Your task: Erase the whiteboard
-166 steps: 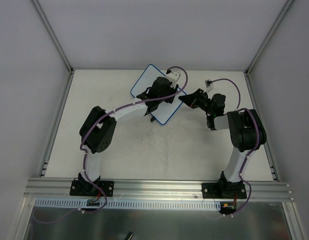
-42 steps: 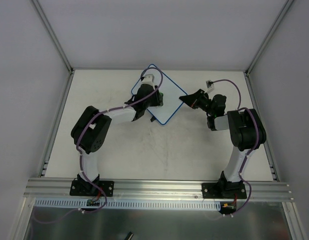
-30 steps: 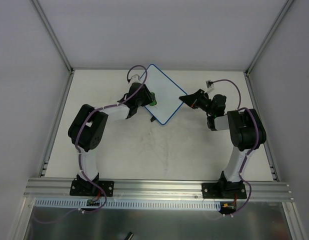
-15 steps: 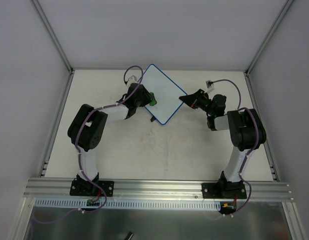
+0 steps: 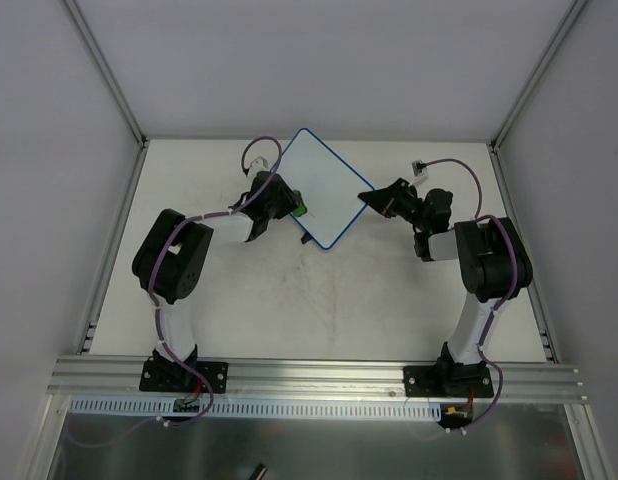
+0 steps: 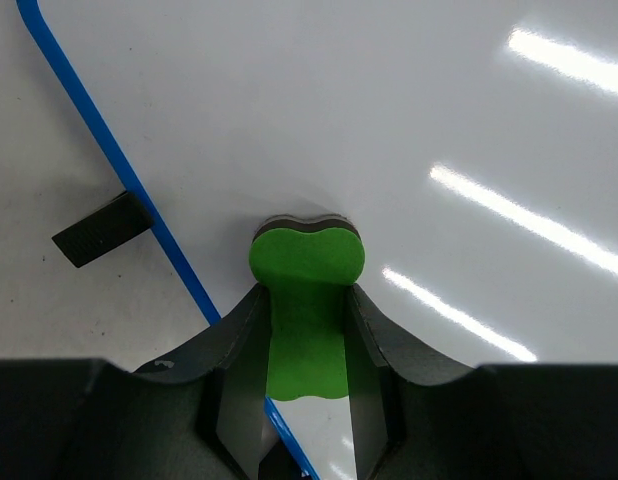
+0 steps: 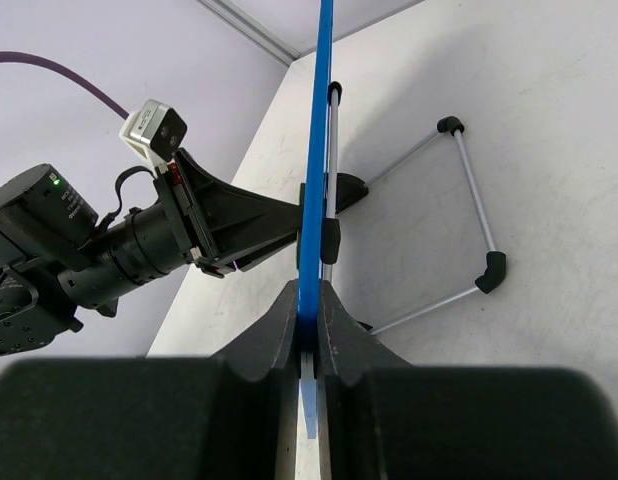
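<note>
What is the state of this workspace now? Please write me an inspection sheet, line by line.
Surface: white table, faint scuff marks.
Job's things: whiteboard, no writing seen on the part in the left wrist view; green eraser set against it near the blue rim.
Clutter: nothing seen.
Grippers: left gripper shut on the green eraser; right gripper shut on the whiteboard's edge.
Cables: purple cables run along both arms.
Surroundings: white walls, aluminium frame.

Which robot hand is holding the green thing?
The left gripper, pressing the green eraser on the whiteboard. The right gripper only pinches its blue rim.
</note>
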